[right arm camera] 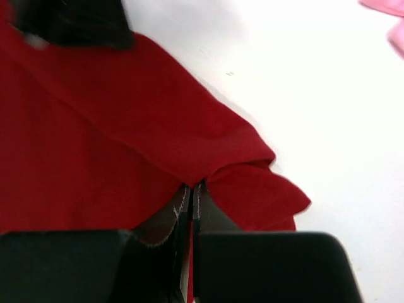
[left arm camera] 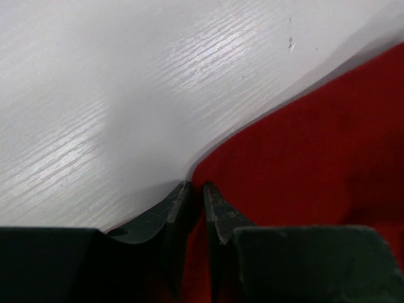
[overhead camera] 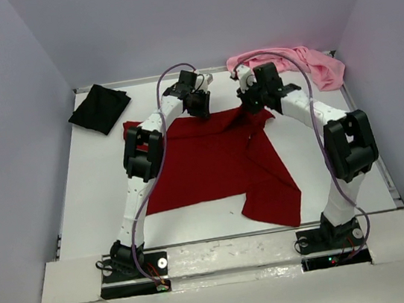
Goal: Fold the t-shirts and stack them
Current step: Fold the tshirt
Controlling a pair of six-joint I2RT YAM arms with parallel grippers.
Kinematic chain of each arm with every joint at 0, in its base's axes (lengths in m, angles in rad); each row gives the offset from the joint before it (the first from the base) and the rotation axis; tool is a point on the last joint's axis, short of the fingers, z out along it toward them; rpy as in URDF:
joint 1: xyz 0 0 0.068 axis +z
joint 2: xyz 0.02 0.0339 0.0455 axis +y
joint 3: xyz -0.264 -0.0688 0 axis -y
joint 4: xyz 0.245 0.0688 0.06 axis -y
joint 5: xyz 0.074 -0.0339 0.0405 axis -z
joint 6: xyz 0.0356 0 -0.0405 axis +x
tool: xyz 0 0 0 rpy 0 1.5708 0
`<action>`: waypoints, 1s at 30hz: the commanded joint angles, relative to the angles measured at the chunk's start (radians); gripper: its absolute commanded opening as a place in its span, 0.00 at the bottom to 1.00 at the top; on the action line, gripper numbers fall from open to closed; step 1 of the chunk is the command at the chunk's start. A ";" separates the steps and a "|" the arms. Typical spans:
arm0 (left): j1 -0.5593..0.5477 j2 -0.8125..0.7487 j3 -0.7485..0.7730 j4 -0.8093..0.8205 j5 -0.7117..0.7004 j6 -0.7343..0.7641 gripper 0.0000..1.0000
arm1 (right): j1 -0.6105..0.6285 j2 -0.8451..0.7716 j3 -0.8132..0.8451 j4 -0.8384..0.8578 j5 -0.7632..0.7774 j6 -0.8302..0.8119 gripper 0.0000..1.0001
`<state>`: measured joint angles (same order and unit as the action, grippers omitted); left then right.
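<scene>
The dark red t-shirt lies spread over the middle of the table, its right part folded over and hanging toward the near edge. My left gripper is shut on the shirt's far edge; red cloth sits between its fingertips. My right gripper is shut on the shirt's far right corner, where the cloth bunches. The black t-shirt lies folded at the far left. The light pink t-shirt lies bunched at the far right; it also shows in the right wrist view.
The white table has raised rims at left and right. Grey walls close in on three sides. Both arm bases stand at the near edge.
</scene>
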<state>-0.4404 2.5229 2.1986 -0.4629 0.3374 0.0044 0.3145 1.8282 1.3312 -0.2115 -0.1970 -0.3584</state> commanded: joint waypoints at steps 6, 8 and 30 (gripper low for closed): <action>0.009 0.001 -0.033 -0.094 -0.026 0.014 0.29 | -0.003 0.195 0.569 -0.689 -0.476 0.248 0.00; 0.009 -0.003 -0.033 -0.092 -0.028 0.014 0.29 | -0.003 0.192 0.569 -0.690 -0.536 0.301 0.00; 0.009 -0.016 -0.054 -0.088 -0.032 0.016 0.29 | -0.054 -0.015 0.149 -0.269 -0.747 0.601 0.33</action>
<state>-0.4385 2.5202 2.1918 -0.4587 0.3405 0.0040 0.2554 1.9160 1.4994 -0.5770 -0.9730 0.2218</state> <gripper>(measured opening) 0.288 0.255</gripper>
